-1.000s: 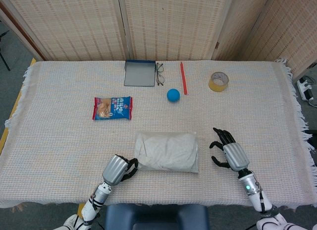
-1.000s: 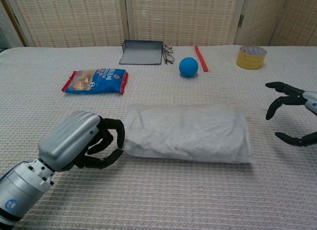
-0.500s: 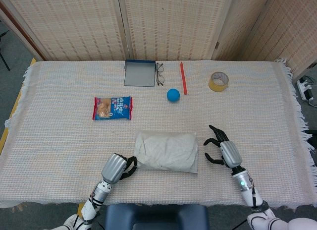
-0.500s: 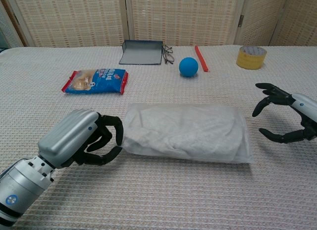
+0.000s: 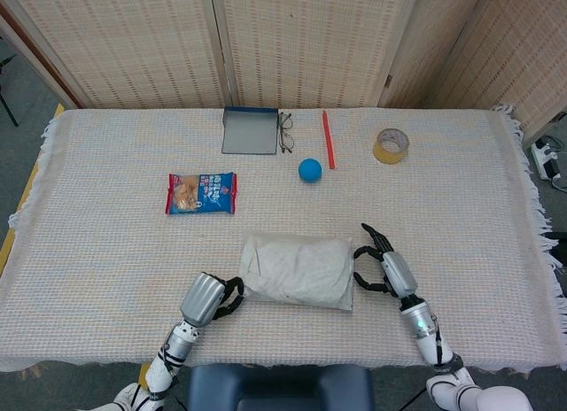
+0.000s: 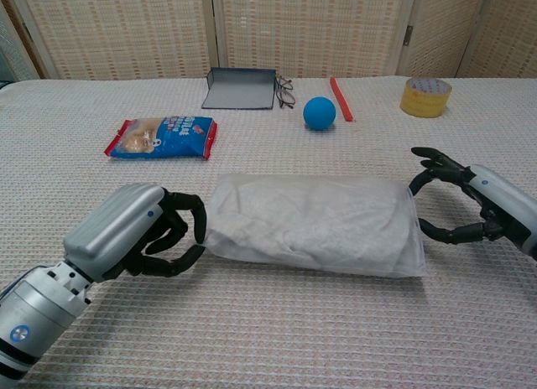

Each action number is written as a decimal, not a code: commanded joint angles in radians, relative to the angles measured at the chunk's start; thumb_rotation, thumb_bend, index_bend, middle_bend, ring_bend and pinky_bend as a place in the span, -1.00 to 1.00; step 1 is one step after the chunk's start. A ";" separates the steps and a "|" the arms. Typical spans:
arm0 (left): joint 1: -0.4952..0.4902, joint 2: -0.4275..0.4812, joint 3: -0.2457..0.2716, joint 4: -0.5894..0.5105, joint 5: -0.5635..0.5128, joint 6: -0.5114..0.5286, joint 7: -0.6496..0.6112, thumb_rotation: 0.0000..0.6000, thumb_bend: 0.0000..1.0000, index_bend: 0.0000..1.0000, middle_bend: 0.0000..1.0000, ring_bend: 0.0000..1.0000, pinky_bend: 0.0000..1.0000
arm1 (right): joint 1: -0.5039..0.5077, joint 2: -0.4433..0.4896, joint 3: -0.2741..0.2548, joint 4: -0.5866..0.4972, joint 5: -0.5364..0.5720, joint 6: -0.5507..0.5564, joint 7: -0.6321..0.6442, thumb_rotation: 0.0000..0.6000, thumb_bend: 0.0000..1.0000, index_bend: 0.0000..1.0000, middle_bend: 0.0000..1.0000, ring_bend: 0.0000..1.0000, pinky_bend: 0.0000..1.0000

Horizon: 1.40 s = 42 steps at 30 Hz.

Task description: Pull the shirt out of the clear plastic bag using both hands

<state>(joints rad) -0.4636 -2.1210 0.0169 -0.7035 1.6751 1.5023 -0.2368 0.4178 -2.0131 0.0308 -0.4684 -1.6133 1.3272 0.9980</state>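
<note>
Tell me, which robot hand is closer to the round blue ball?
The right robot hand. It sits at the right end of the clear plastic bag, below and right of the round blue ball. The left robot hand is at the bag's left end, farther away.

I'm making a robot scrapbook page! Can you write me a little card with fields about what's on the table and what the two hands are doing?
main thing: shirt folded inside a clear plastic bag, lying flat
left hand: fingers curled at the bag's left end, touching it
right hand: fingers spread, right at the bag's right end; contact unclear
further back: snack packet, blue ball, tape roll, red stick, glasses, grey tray
table: woven cloth cover
</note>
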 commanded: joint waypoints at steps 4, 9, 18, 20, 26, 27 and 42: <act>-0.001 0.000 -0.002 -0.004 -0.001 0.000 0.000 1.00 0.12 0.44 1.00 1.00 1.00 | 0.020 -0.058 -0.010 0.075 0.002 -0.012 0.091 1.00 -0.35 -0.10 -0.98 -1.00 -1.00; -0.003 0.003 -0.004 -0.010 -0.001 0.001 -0.003 1.00 0.12 0.44 1.00 1.00 1.00 | 0.022 -0.091 -0.012 0.117 0.008 -0.015 0.128 1.00 -0.34 0.03 -0.93 -1.00 -1.00; -0.008 0.008 -0.010 -0.026 -0.001 0.003 0.001 1.00 0.12 0.44 1.00 1.00 1.00 | 0.031 -0.133 0.003 0.152 0.033 -0.028 0.169 1.00 -0.15 0.35 -0.79 -1.00 -1.00; -0.009 0.009 -0.011 -0.029 -0.001 0.003 0.002 1.00 0.12 0.44 1.00 1.00 1.00 | 0.033 -0.139 0.006 0.156 0.037 -0.026 0.172 1.00 -0.09 0.39 -0.76 -1.00 -1.00; -0.011 0.012 -0.016 -0.030 -0.005 0.002 0.002 1.00 0.12 0.44 1.00 1.00 1.00 | 0.038 -0.140 0.016 0.158 0.046 -0.003 0.177 1.00 0.09 0.50 -0.70 -1.00 -1.00; -0.010 0.013 -0.016 -0.029 -0.006 0.002 0.001 1.00 0.12 0.44 1.00 1.00 1.00 | 0.038 -0.136 0.017 0.156 0.047 0.004 0.177 1.00 0.11 0.51 -0.69 -1.00 -1.00; -0.023 0.033 -0.044 0.047 -0.029 -0.007 -0.025 1.00 0.12 0.43 1.00 1.00 1.00 | 0.003 0.005 0.003 0.070 0.037 0.086 0.098 1.00 0.21 0.59 -0.65 -1.00 -1.00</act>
<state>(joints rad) -0.4852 -2.0906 -0.0242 -0.6680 1.6491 1.4965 -0.2557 0.4272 -2.0357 0.0351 -0.3744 -1.5752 1.4003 1.1146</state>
